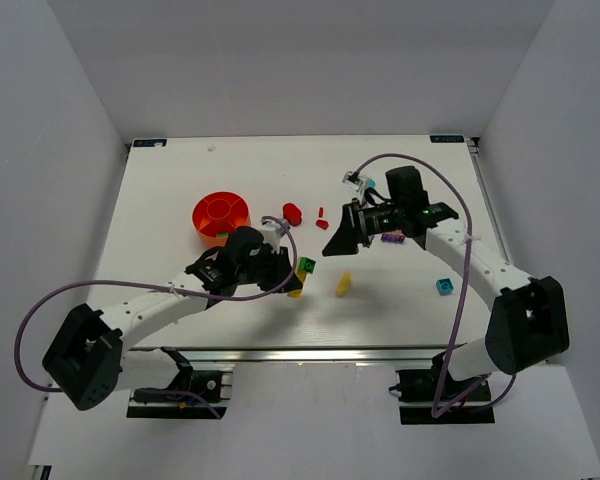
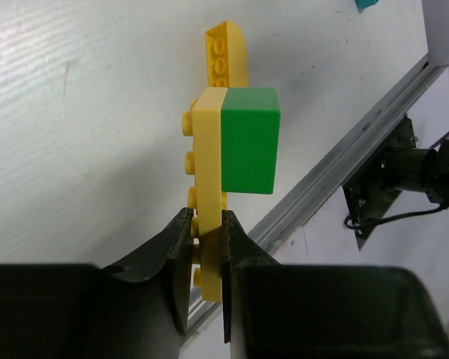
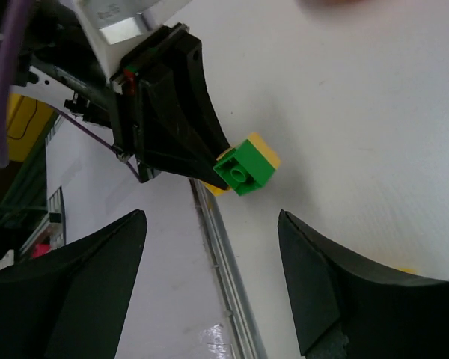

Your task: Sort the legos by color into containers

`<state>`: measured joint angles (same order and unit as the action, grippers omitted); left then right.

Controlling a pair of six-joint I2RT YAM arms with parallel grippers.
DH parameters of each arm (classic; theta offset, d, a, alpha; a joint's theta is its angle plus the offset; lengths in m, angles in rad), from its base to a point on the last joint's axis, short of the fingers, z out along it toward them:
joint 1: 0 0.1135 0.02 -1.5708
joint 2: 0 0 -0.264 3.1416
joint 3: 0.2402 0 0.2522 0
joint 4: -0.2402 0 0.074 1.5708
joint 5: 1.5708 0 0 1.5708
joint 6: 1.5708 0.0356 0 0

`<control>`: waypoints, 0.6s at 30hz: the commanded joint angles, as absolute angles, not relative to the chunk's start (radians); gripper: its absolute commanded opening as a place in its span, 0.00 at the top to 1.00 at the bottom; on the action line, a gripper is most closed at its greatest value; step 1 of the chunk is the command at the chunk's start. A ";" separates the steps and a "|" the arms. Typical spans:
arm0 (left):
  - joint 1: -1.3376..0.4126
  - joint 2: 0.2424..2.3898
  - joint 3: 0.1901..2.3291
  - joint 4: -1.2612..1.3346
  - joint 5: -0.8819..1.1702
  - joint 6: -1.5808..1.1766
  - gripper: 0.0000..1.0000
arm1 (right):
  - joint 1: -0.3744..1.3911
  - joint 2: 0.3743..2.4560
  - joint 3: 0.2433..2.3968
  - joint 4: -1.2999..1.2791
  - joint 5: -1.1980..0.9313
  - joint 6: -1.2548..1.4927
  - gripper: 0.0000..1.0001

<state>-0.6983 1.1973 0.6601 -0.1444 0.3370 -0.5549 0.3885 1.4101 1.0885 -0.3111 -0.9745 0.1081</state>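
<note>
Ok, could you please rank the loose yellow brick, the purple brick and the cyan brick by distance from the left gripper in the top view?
From the left gripper:
1. Loose yellow brick, just to its right.
2. Purple brick, farther right, toward the back.
3. Cyan brick, far right.

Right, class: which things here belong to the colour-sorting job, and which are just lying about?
Belong to the job:
orange bowl
yellow plate with green brick attached, gripped in the left claw
right claw, open
red bricks, yellow brick, purple brick, blue brick

Just lying about:
purple cable
metal rail
</note>
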 commanded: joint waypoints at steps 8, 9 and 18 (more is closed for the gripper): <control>-0.773 1.226 0.776 -0.111 0.097 -0.472 1.00 | 0.468 1.442 1.077 -0.282 -0.756 0.366 0.21; -0.784 1.223 0.775 -0.107 0.075 -0.476 1.00 | 0.471 1.440 1.077 -0.282 -0.712 0.379 0.21; -0.834 1.256 0.802 -0.118 0.035 -0.476 1.00 | 0.489 1.468 1.106 -0.299 -0.629 0.430 0.26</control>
